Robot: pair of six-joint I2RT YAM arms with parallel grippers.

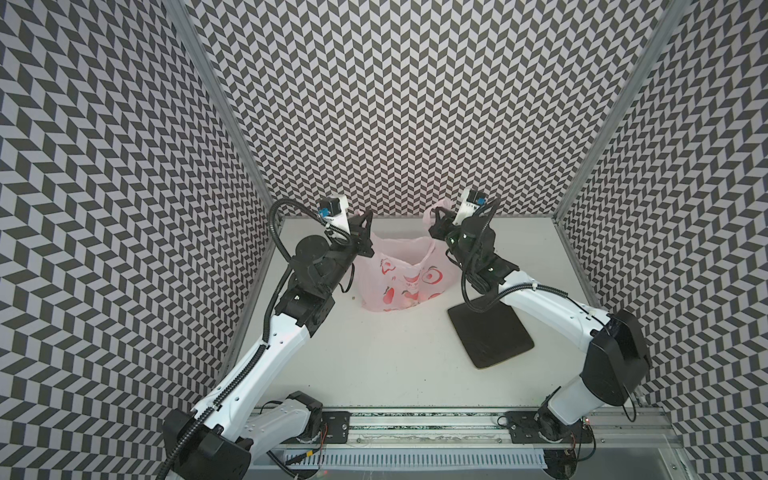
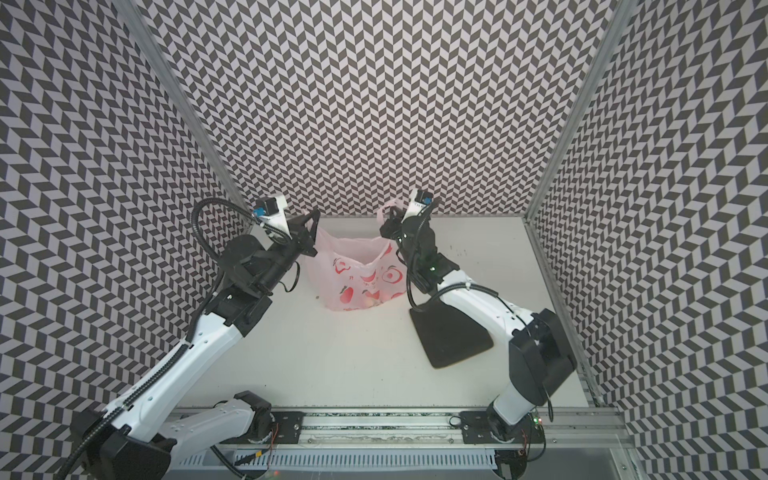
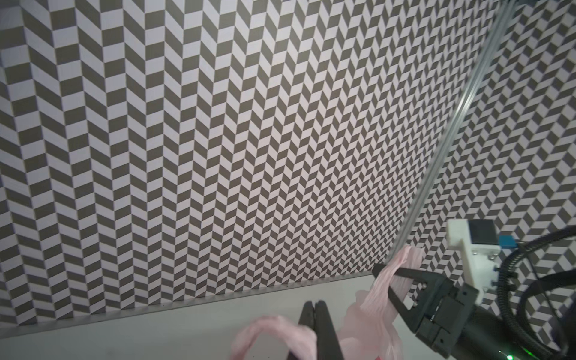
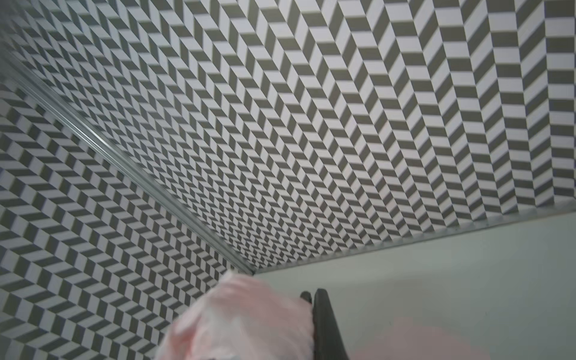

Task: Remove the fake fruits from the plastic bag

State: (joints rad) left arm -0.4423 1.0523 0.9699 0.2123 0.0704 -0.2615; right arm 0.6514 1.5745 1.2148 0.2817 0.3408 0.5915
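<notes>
pinching plastic bag: left hand, right hand clamped tight.

Legible text, labels, brands, numbers, signs: none.

Item: bag, pale pink. Its near face carries red prints, rounded pictorial shapes, seen in both top views. A few small red characters sit among them, too small and creased to read. In the wrist views only plain pink film of the bag shows, blurred, with no print on it.
</notes>
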